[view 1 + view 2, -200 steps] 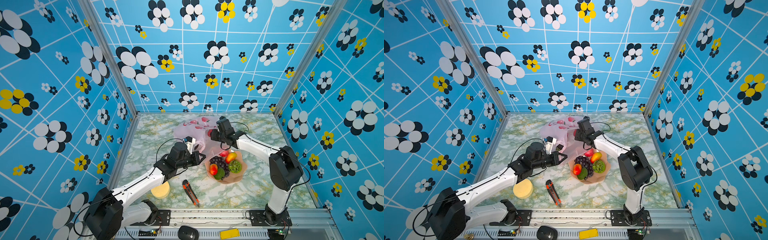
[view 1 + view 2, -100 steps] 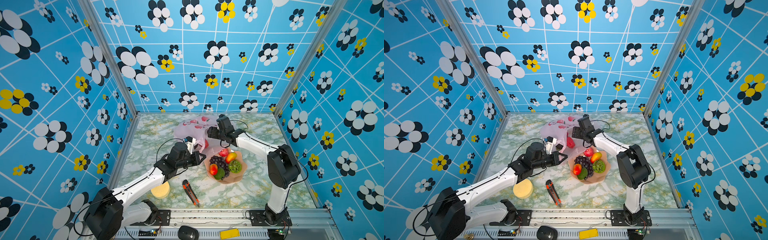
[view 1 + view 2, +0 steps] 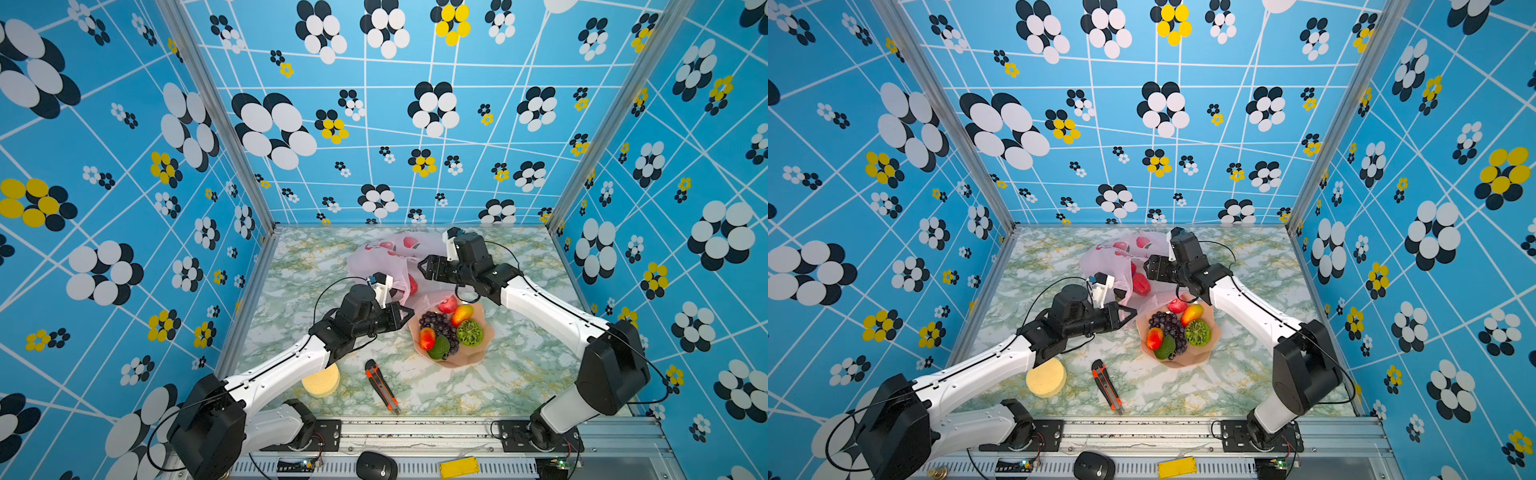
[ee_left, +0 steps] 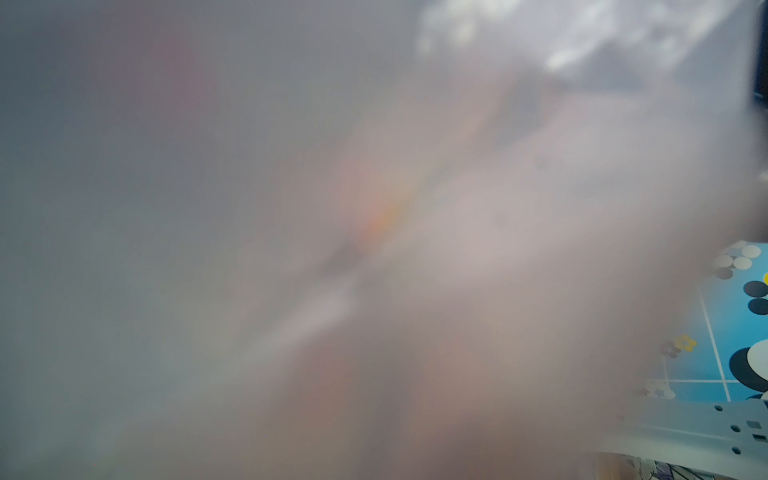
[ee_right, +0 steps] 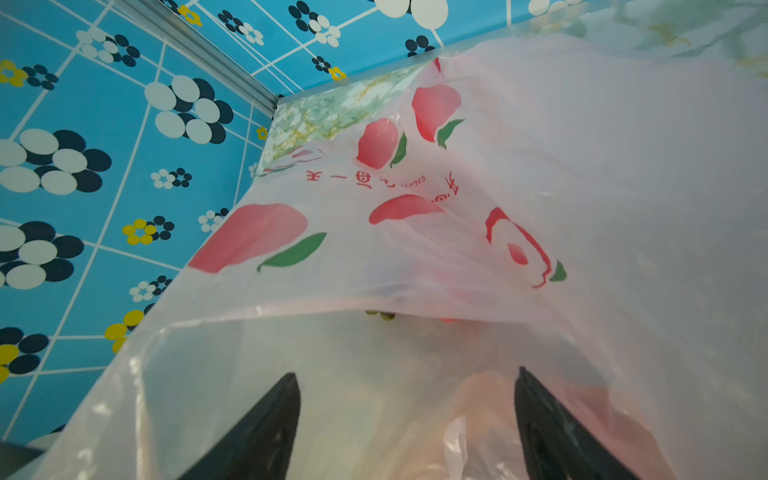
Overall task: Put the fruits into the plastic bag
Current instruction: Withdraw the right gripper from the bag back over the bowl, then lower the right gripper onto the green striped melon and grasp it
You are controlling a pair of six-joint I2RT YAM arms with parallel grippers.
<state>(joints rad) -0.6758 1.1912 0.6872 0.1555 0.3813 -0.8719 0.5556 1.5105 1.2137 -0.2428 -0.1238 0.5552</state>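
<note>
The plastic bag [image 3: 374,259] [image 3: 1104,259] lies crumpled at the back middle of the table, pale pink with red prints. My left gripper [image 3: 409,311] is shut on its near edge, and the film [image 4: 457,249] blurs most of the left wrist view. My right gripper [image 3: 420,266] [image 5: 407,374] is open at the bag's mouth with nothing between its fingers. A red fruit [image 3: 411,284] [image 3: 1140,284] lies inside the bag. In the pink bowl [image 3: 478,357] sit more fruits: a red one [image 3: 447,304], a mango [image 3: 461,314], grapes [image 3: 436,326], a green spiky one [image 3: 469,332] and a green one [image 3: 439,348].
A pale yellow sponge disc [image 3: 321,380] lies beside my left forearm near the front. An orange and black utility knife [image 3: 381,386] rests in front of the bowl. Blue patterned walls close in the table on three sides.
My right gripper has opened and shifted a little to the left at the bag's mouth. The red fruit that was at its jaws now lies in the bag. The left arm has not moved.
</note>
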